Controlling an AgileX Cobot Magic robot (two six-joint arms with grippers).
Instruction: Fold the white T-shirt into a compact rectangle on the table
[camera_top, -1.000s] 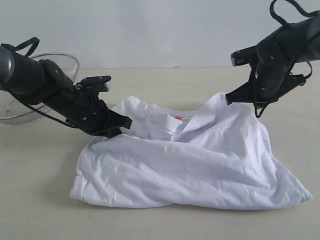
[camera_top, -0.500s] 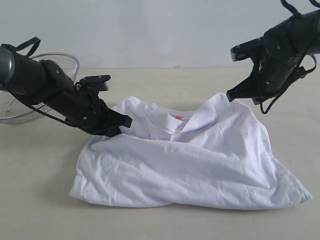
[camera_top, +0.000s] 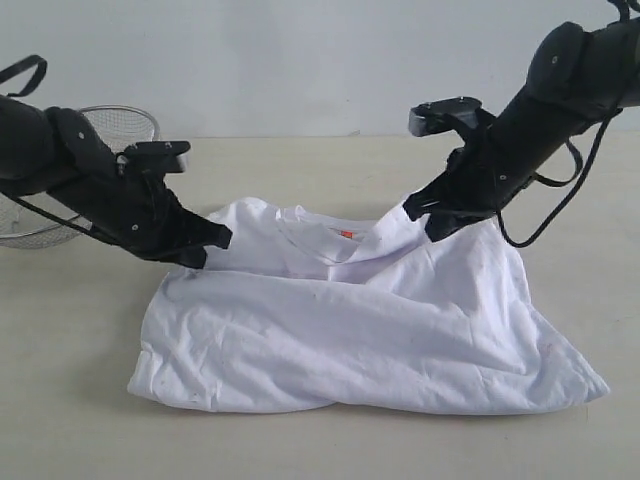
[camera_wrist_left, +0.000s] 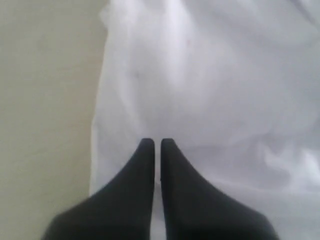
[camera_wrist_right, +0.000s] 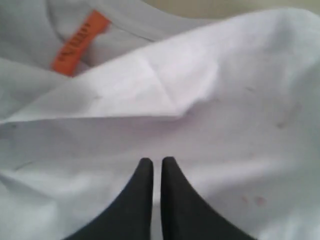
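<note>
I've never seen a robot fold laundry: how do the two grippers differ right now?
The left gripper sits low at the edge of the shirt, near the wire basket. The right gripper is higher, holding cloth up in a peak beside the orange tag. Both are black and shut on the shirt.

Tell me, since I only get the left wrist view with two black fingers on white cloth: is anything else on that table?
Observer: Yes, a silver wire-mesh basket stands at the exterior view's far left on the pale beige wood-grain table.
Operator: Is the other arm doing anything?
Observer: The right gripper is shut on the soft white T-shirt, holding a fold raised.
Operator: Any colour anywhere?
Observer: A small orange neck tag sits inside the collar.
</note>
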